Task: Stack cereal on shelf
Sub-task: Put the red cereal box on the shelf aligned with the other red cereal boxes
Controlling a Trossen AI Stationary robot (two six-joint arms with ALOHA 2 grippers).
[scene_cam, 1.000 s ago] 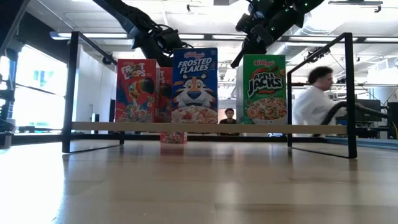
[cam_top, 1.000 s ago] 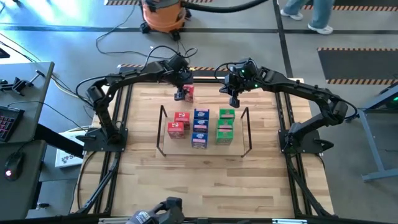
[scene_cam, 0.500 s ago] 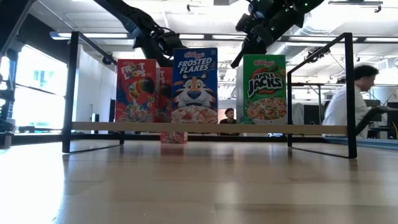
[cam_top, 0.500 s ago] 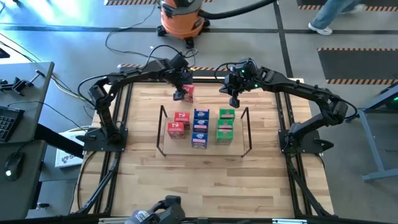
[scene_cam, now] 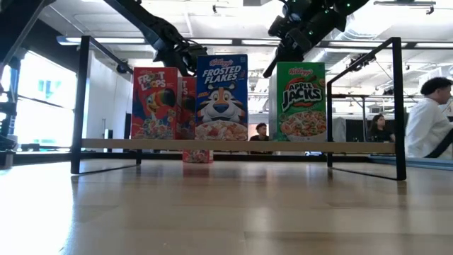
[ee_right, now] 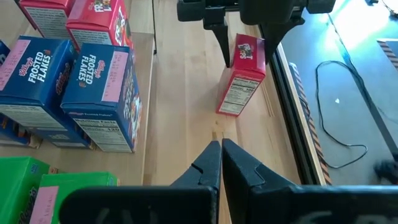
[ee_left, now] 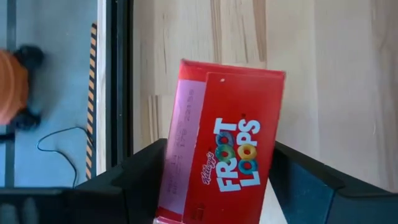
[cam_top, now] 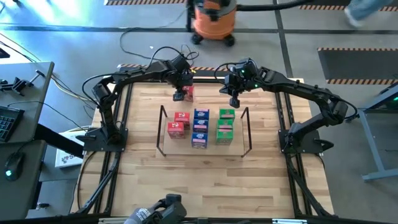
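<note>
Eight cereal boxes [cam_top: 200, 127] stand in three rows on the shelf [cam_top: 162, 132]; a ninth box [cam_top: 188, 93] stands behind it.

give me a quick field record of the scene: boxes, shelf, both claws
shelf: black wire shelf mid-table
on shelf: red Froot Loops boxes, blue Frosted Flakes boxes, green Apple Jacks boxes
loose box: red Froot Loops box on the table behind the shelf
left claw: open, fingers astride the loose box
right claw: shut, empty, above the table behind the shelf's green end
background: orange vacuum on the floor
</note>
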